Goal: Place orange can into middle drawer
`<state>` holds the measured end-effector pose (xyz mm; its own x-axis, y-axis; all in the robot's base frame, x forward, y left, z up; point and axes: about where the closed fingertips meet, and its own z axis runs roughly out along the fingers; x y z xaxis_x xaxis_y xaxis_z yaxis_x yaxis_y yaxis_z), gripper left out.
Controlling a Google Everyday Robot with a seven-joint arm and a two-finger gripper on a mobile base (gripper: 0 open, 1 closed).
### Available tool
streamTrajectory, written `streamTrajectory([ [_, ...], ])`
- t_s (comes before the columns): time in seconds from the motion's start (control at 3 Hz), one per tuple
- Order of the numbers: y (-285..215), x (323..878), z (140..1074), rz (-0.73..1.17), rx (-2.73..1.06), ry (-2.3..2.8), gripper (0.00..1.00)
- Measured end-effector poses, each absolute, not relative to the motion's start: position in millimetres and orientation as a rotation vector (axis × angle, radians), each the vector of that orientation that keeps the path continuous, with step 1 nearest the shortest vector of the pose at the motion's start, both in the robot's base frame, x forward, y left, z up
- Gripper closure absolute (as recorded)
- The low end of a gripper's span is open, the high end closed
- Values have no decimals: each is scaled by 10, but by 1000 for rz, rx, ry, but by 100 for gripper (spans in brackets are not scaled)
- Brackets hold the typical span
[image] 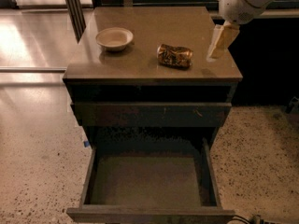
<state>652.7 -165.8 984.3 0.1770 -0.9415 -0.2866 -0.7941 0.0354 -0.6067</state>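
Observation:
The orange can (174,56) lies on its side on the brown cabinet top (154,22), right of centre near the front edge. It is dented, golden with dark patterning. My gripper (219,43) hangs from the white arm at the upper right, above the top's right edge. It is a short way right of the can, apart from it and holding nothing. The middle drawer (149,183) is pulled out at the bottom of the view, with nothing on its flat floor.
A pale round bowl (114,38) stands on the left of the cabinet top. A shut drawer front with small light scratches (149,114) sits above the open drawer. Speckled floor lies on both sides; a dark post stands at the back left.

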Motion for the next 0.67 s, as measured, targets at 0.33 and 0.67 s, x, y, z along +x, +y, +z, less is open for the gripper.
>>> streamTrajectory([
  [0.33, -1593, 6543, 9802, -258, -1786, 1630, 0],
  [0.67, -1307, 6682, 9514, -159, -1822, 1601, 0],
])
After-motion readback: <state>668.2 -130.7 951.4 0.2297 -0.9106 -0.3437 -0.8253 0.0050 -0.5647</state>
